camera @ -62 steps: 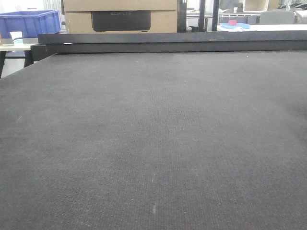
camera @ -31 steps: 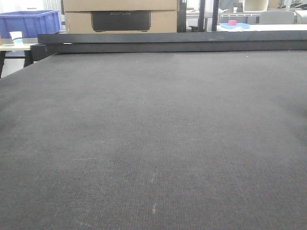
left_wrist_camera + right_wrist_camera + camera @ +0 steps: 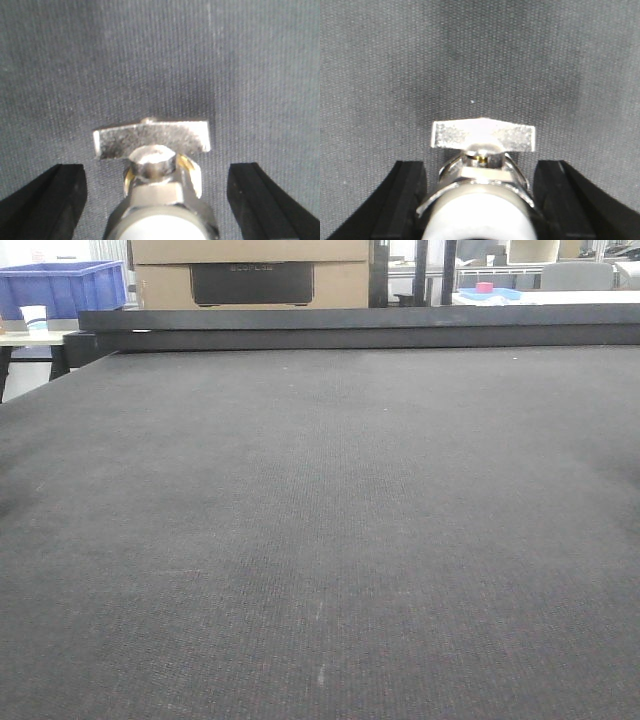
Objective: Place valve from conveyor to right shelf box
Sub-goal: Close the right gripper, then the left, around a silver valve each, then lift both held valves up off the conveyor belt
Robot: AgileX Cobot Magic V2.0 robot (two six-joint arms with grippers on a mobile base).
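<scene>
Left claw (image 3: 157,170) open astride valve (image 3: 152,137); right claw (image 3: 480,167) flanks second valve (image 3: 482,132), grip unclear

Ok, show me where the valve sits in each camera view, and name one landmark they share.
Front-facing: no valve in view, only the conveyor and its black rail.
Left wrist: valve low centre, between the open fingers of the left claw.
Right wrist: a valve low centre, between the fingers of the right claw; same one or not, cannot tell.
Shared landmark: the conveyor's grey woven belt.
</scene>
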